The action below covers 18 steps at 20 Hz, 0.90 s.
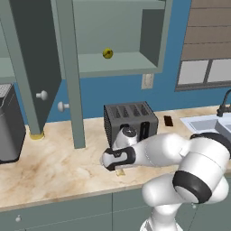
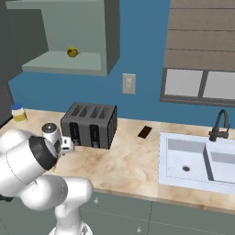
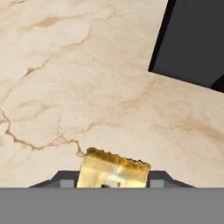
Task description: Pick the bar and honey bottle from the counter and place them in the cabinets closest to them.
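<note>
The bar, in a golden-tan wrapper, lies on the beige marble counter just in front of the toaster. My gripper points down at it, and a dark fingertip presses against each side of the wrapper. In the left base view the gripper is low over the counter with a sliver of the bar beneath it. The hand also shows in the right base view. The honey bottle is on the counter left of the toaster. An upper cabinet stands open above the toaster.
A dark toaster stands right behind the gripper. A small yellow ball rests on the cabinet shelf. An open cabinet door hangs at left over a grey appliance. The honey bottle, a sink and a small dark object sit on the counter.
</note>
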Tool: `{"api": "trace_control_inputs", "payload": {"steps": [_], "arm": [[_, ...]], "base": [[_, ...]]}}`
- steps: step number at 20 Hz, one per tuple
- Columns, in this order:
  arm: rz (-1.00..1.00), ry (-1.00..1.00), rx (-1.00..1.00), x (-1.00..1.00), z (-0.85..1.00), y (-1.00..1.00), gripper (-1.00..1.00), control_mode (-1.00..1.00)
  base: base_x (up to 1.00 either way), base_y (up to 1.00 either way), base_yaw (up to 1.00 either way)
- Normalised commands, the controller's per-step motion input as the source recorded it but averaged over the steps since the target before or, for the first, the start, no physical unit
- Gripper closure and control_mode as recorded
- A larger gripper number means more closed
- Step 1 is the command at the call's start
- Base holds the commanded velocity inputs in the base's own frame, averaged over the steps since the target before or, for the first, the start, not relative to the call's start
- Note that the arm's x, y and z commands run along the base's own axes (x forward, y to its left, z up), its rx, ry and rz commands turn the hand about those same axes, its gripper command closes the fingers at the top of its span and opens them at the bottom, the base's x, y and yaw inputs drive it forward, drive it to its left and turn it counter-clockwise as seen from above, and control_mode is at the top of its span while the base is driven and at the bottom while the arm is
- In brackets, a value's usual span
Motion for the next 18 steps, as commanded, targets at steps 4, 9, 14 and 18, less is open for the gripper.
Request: {"api": "trace_control_inputs", "payload": {"steps": [4, 9, 14, 18], "arm": [[-0.01, 0.00, 0.00, -0.07, 0.51, 0.00, 1.00, -1.00], [-0.02, 0.00, 0.00, -0.04, 0.68, -0.01, 1.00, -1.00], [-0.06, 0.01, 0.00, -0.07, 0.71, -0.09, 1.00, -1.00], [-0.06, 0.01, -0.01, -0.15, 0.71, -0.15, 1.00, -1.00]], "base": [[0.00, 0.00, 0.00], [0.00, 0.00, 0.00], [0.00, 0.00, 0.00], [0.00, 0.00, 0.00]]}}
